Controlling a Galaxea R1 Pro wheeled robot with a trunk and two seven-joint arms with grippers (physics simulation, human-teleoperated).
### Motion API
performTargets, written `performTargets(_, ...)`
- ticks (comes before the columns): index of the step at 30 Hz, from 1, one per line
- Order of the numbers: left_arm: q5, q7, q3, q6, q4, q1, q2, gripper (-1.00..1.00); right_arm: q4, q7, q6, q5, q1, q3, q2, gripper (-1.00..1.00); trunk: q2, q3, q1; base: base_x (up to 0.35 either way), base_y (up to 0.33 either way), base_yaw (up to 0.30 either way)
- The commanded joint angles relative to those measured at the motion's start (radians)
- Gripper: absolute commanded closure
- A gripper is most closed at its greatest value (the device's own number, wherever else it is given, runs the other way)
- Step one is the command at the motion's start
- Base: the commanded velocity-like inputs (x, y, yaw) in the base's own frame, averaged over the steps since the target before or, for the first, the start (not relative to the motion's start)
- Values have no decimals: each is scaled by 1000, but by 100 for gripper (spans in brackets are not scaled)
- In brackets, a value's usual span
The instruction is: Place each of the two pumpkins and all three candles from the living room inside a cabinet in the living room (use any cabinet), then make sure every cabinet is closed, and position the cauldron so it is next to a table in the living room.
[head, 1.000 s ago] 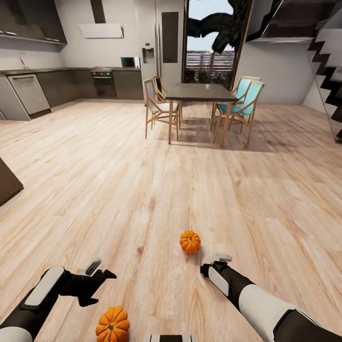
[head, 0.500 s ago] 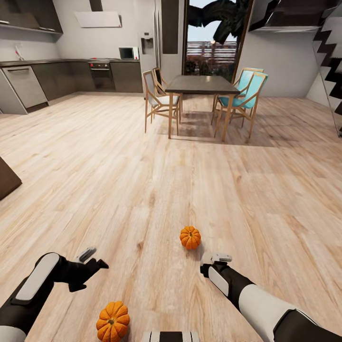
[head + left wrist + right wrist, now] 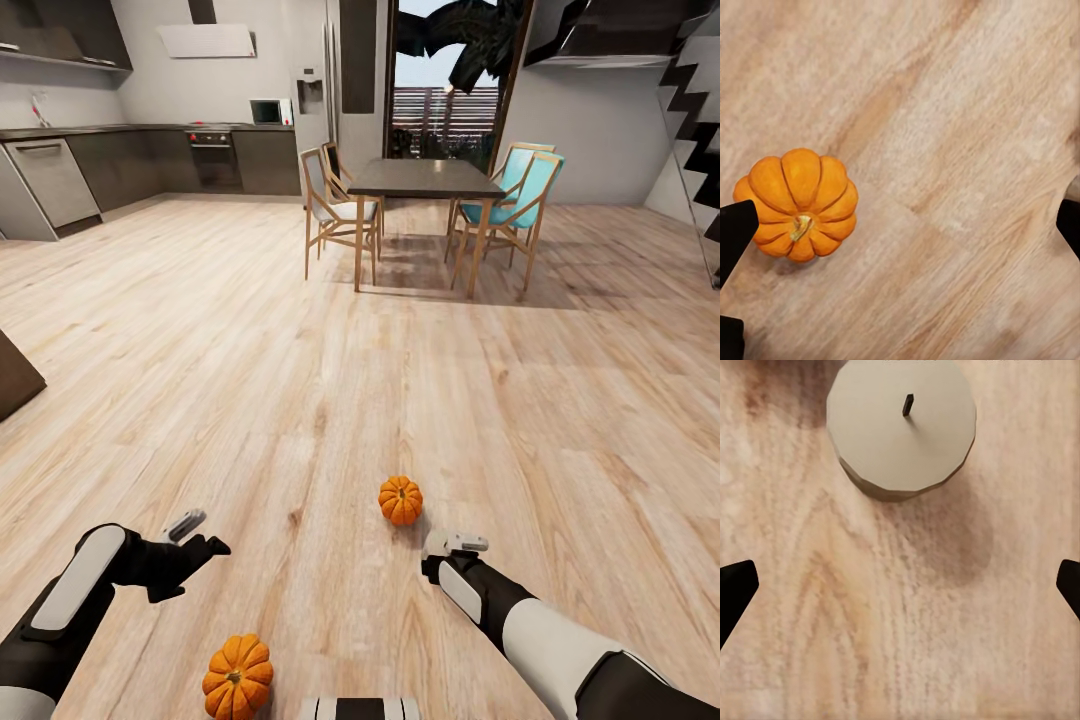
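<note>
**Two pumpkins and a candle on the living-room floor, both arms held low**

Head view. Two orange pumpkins stand upright on the pale wooden floor (image 3: 300,330). The far pumpkin (image 3: 400,500) sits ahead of the robot, just beyond the right gripper (image 3: 455,545); the near pumpkin (image 3: 237,678) lies close to the robot's base, nearer than the left gripper (image 3: 190,535) and slightly to its right. Each stands with its stem axis vertical, ribs running from crown to floor. The two are well apart. Both arms reach forward and low, forearms angled toward the middle of the floor; the left forearm points forward and to the right, the right forearm forward and to the left. In the background stand a dark dining table (image 3: 425,180) with chairs (image 3: 335,215) and grey kitchen units (image 3: 120,165).

Left wrist view. A pumpkin (image 3: 796,202) is seen from above, stem toward the camera, resting on the floor just beside one dark fingertip (image 3: 735,232). The other fingertip shows at the opposite edge; the jaws are spread wide and hold nothing.

Right wrist view. A beige-grey candle (image 3: 900,424) stands upright, its wick pointing at the camera and its cylinder axis vertical. It lies ahead of the two dark fingertips (image 3: 735,589), which are set far apart and grip nothing.
</note>
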State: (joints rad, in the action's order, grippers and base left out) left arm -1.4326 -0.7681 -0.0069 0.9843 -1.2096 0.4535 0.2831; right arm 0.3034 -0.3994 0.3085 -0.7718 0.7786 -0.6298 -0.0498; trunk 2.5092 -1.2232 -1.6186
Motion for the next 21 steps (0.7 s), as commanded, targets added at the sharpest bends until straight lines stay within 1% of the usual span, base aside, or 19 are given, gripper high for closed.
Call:
performTargets(1, -9, -11, -1, 1, -1, 1, 1, -100, 2, -7, 4, -5, 1, -8, 1, -100, 0, -1, 0, 0, 0, 0)
performTargets(4, -8, -10, -1, 1, -1, 1, 1, -100, 1, -7, 4, 15, 1, -8, -1, -100, 0, -1, 0, 0, 0, 0)
performTargets(6, -7, -11, -1, 1, -1, 1, 4, -100, 1, -7, 4, 22, 1, -7, -1, -100, 0, -1, 0, 0, 0, 0)
performTargets(12, -5, -12, -1, 1, -3, 2, 13, -100, 0, -7, 4, 26, 1, -7, -1, -100, 0, -1, 0, 0, 0, 0)
performTargets(15, 0, -14, -3, 0, -12, 2, 11, -100, 0, -7, 4, 26, 1, -7, -1, -100, 0, -1, 0, 0, 0, 0)
performTargets(17, 25, -15, -5, -1, -17, 2, 8, -100, 0, -7, 4, 26, 1, -7, -1, -100, 0, -1, 0, 0, 0, 0)
performTargets(19, 81, -14, -9, -3, -26, 2, 3, -100, 0, -7, 4, 26, 1, -7, -1, -100, 0, -1, 0, 0, 0, 0)
performTargets(20, 96, -13, -10, -3, -28, 2, 2, -100, 0, -7, 4, 26, 1, -7, -1, -100, 0, -1, 0, 0, 0, 0)
performTargets(21, 118, -12, -11, -3, -31, 2, 0, -100, 0, -7, 4, 26, 1, -7, -1, -100, 0, -1, 0, 0, 0, 0)
